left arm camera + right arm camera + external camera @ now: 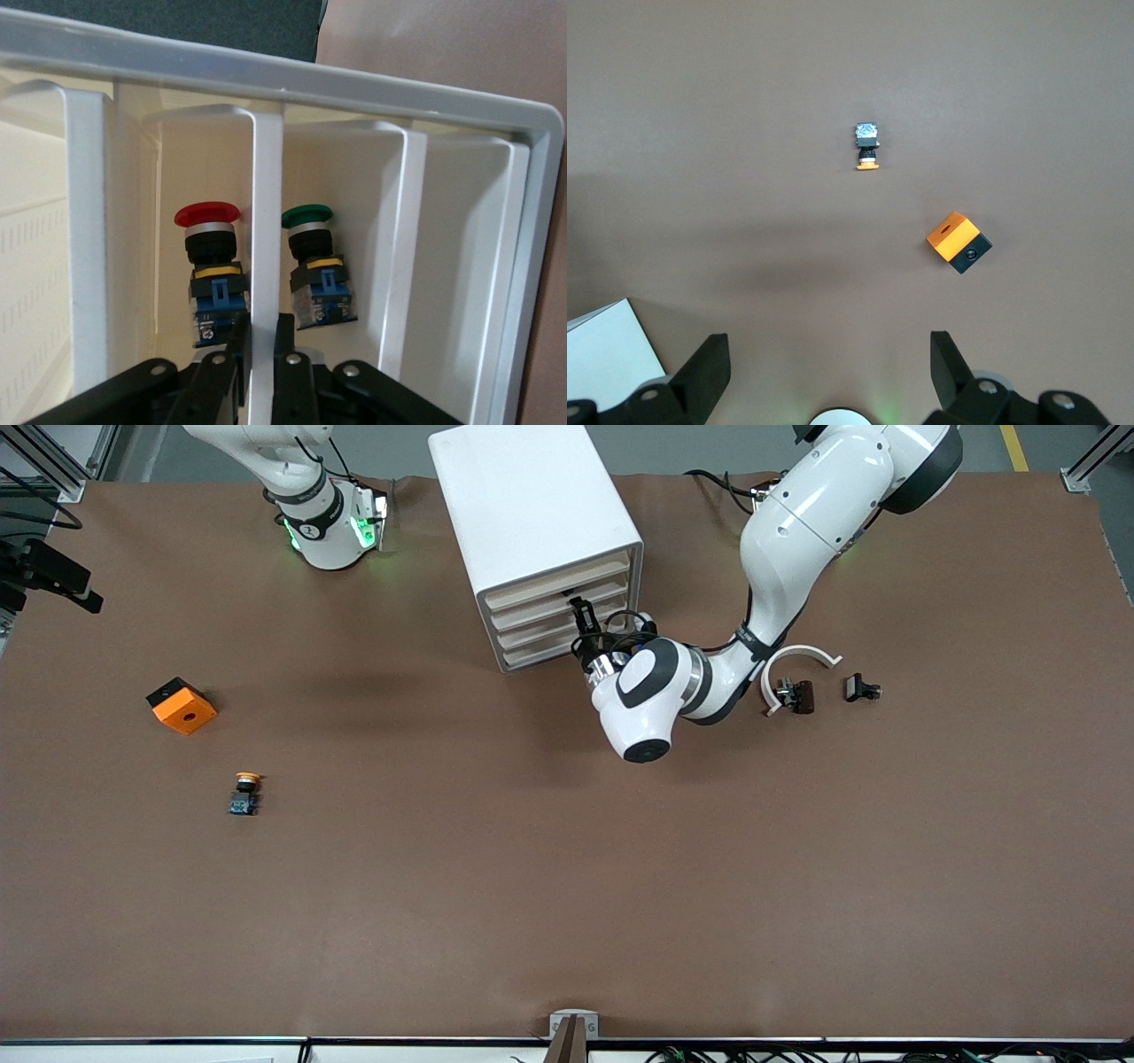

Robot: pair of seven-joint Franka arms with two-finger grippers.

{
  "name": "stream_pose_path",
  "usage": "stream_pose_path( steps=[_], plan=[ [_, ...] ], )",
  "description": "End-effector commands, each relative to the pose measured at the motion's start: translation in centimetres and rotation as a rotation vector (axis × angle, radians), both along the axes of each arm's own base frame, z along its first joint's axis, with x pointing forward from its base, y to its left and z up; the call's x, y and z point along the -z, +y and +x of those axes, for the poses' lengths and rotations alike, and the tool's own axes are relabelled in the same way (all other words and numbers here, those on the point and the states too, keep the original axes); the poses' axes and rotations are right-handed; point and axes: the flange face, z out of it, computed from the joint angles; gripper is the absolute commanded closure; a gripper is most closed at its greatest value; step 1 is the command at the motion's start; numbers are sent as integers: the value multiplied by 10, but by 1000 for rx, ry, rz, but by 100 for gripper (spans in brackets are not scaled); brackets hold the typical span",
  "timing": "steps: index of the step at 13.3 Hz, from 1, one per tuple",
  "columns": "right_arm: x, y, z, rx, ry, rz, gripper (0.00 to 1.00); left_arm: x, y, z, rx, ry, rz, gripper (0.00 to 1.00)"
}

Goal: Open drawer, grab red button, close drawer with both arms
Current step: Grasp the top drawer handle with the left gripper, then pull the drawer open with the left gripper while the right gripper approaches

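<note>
The white cabinet [532,505] stands at the robots' side of the table, with four cream drawer fronts that look pushed in. My left gripper [580,615] is at the front of a middle drawer [567,613]. In the left wrist view the left gripper [263,332] is shut on the thin cream drawer front [267,221]. The red-capped button [211,257] lies in the drawer on one side of that front. A green-capped one [317,266] lies in the drawer beside it. My right gripper [830,350] is open and empty, high over the table at the right arm's end.
An orange cube with a hole [182,706] and a yellow-orange capped button [245,792] lie toward the right arm's end; both show in the right wrist view [958,240] [868,147]. A white curved piece [797,660] and two small dark parts [796,695] [861,688] lie beside the left arm.
</note>
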Motion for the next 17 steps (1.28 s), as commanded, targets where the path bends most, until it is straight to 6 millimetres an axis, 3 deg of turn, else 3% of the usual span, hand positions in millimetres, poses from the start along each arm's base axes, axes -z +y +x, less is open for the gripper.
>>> stream_pose_path(
  steps=[1, 4, 7, 9, 12, 13, 14, 15, 16, 17],
  plan=[
    [-7, 1, -6, 2, -6, 10, 0, 2, 2, 4, -29, 14, 32, 100],
    [-7, 1, -4, -1, -5, 8, 0, 1, 23, 29, -90, 9, 32, 100],
    [-2, 0, -1, 1, 5, 7, 0, -8, 55, 74, -198, -1, 7, 100],
    [21, -3, 11, 3, 64, 12, 0, -16, 82, 108, -281, -19, -7, 100],
    [55, -13, 36, 15, 125, 21, 0, -28, 107, 138, -348, -52, -21, 98],
    [64, -19, 43, 24, 142, 16, 0, -30, 112, 144, -360, -57, -26, 90],
    [71, -21, 49, 23, 158, 6, 0, -36, 114, 149, -366, -69, -33, 73],
    [77, -24, 53, 22, 165, -4, 0, -39, 115, 151, -369, -74, -36, 43],
    [81, -29, 57, 24, 168, -27, 0, -42, 115, 152, -371, -76, -36, 0],
    [82, -32, 62, 32, 159, -43, 0, -44, 117, 153, -374, -79, -37, 0]
  ],
)
